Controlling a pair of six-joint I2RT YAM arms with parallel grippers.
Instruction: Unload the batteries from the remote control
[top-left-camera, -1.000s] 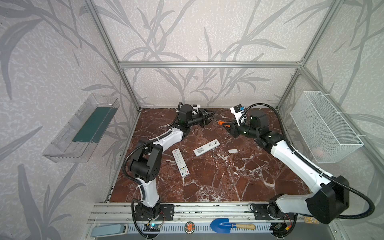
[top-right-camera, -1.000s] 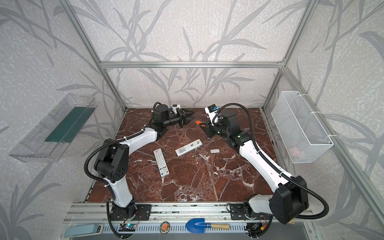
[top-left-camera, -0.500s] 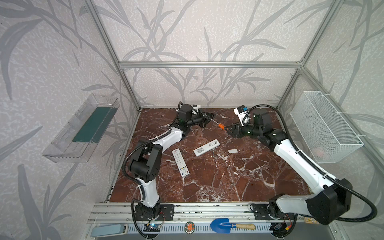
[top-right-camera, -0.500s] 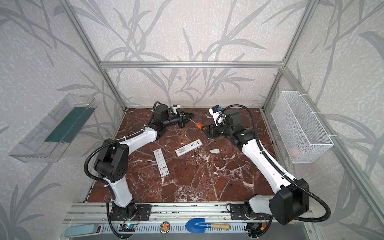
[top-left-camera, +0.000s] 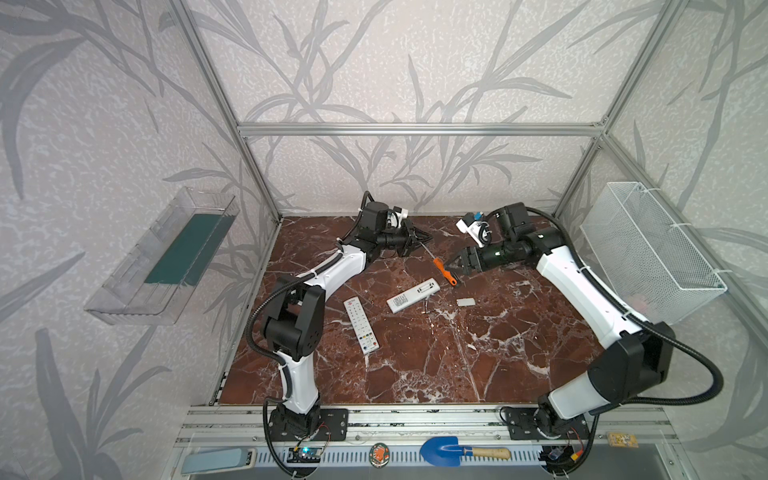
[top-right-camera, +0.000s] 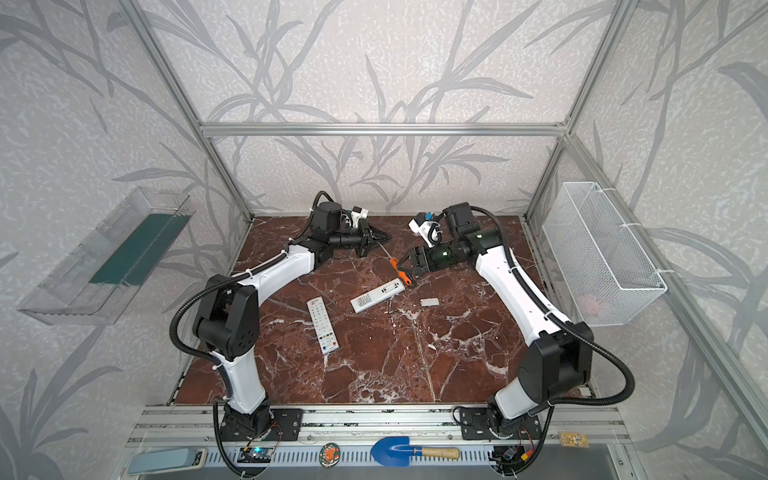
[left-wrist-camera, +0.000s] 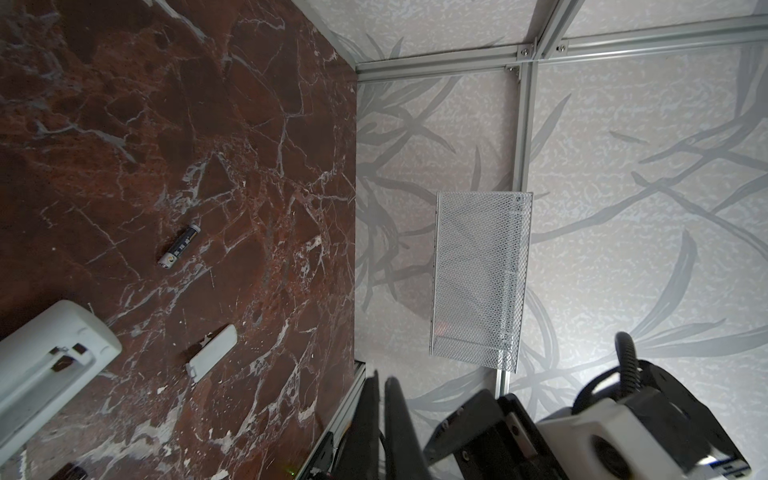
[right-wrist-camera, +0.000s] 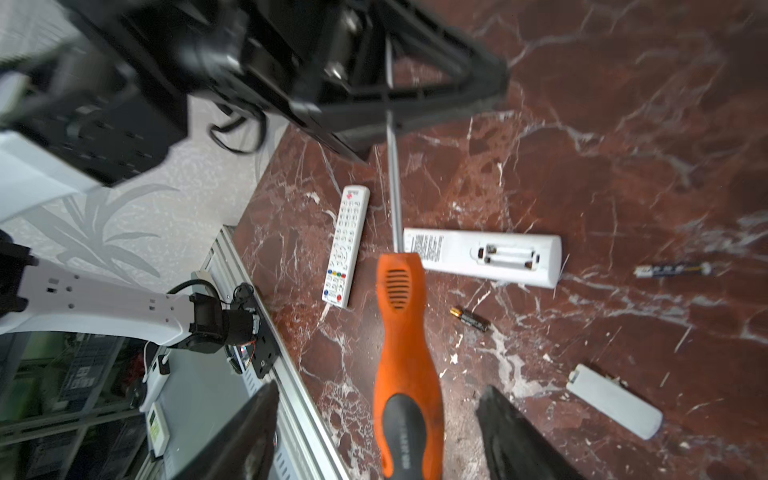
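Item: screwdriver (right-wrist-camera: 399, 316), orange handle and bare steel shaft, hanging above the desk (top-left-camera: 415, 365) between the two arms. Its long axis runs from the left pincer (top-left-camera: 422, 241), clamped shut on the shaft, down to the right pincer (top-left-camera: 452, 267). The right pincer's jaws stand spread on either side of the handle and touch nothing, so the left alone carries the tool. Item: open remote (right-wrist-camera: 453, 251), back up, its battery bay showing white and apparently empty. Item: batteries, two seen loose on the desk. One (right-wrist-camera: 469, 319) lies just beside the open remote's long side. The other (right-wrist-camera: 673, 270) lies off past its bay end, roughly in line with the remote's length. Both lie flat, toward the front of the desk from either pincer, and the empty right pincer looks the nearer. Item: cover (right-wrist-camera: 613, 401), flat on the desk, well apart from the bay. Item: second remote (right-wrist-camera: 346, 245), buttons up on the left arm's side; its back is hidden, so whether it holds cells cannot be told.
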